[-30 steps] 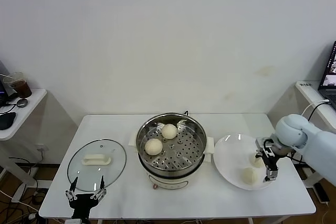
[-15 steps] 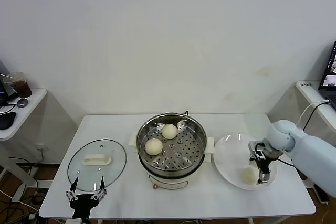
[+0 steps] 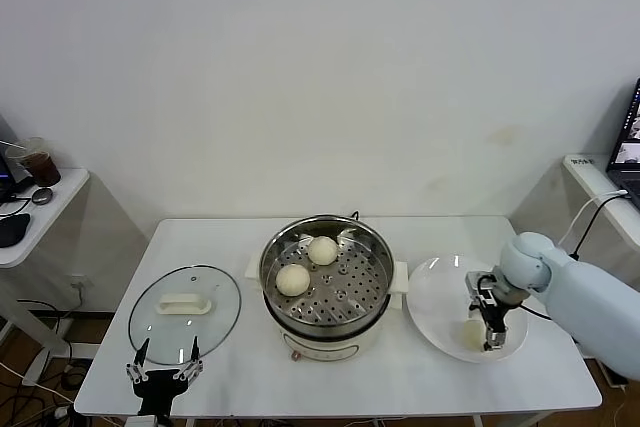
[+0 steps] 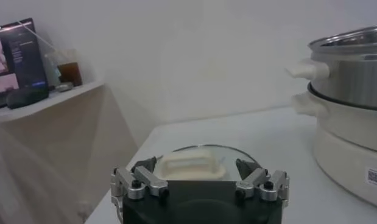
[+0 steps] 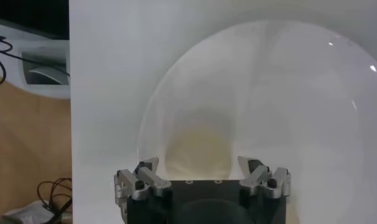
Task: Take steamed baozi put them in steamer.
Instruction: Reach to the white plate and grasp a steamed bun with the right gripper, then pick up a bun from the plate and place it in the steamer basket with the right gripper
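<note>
Right wrist view: baozi point(image 5: 200, 143) between right pincer point(image 5: 202, 172) fingers (on plate point(image 5: 298, 91)).

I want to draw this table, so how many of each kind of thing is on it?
Steamer: 1
White plate: 1
Glass lid: 1
Baozi: 4 in sight, two in the steamer and two on the plate at the right gripper
Total: 7
</note>
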Action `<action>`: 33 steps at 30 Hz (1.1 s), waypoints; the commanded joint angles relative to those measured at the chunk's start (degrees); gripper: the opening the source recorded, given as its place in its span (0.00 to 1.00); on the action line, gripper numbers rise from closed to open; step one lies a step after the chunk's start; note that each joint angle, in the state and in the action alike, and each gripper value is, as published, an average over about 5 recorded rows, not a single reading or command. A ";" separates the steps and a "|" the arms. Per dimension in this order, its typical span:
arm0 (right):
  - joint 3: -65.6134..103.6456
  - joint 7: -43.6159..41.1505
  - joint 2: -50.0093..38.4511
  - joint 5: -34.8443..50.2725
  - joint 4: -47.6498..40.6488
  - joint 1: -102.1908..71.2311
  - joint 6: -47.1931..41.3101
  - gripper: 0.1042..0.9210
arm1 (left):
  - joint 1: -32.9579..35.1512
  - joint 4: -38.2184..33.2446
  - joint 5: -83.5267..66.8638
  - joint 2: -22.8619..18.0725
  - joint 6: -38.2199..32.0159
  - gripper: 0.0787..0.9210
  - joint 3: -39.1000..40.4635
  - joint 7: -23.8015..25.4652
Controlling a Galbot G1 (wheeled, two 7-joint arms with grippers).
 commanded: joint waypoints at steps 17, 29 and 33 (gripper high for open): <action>-4.39 -0.63 -1.12 3.70 1.15 9.68 -0.98 0.39 | -0.58 -0.37 0.44 -0.32 -0.09 0.88 1.11 -0.24; -22.67 -2.44 12.28 19.13 -1.63 45.16 -2.42 0.39 | -1.25 -2.04 1.31 -0.05 -0.12 0.88 1.91 -1.27; -25.36 -2.89 19.14 24.62 -4.49 52.33 -0.87 0.39 | -1.13 -2.39 1.41 0.17 -0.17 0.88 1.99 -1.58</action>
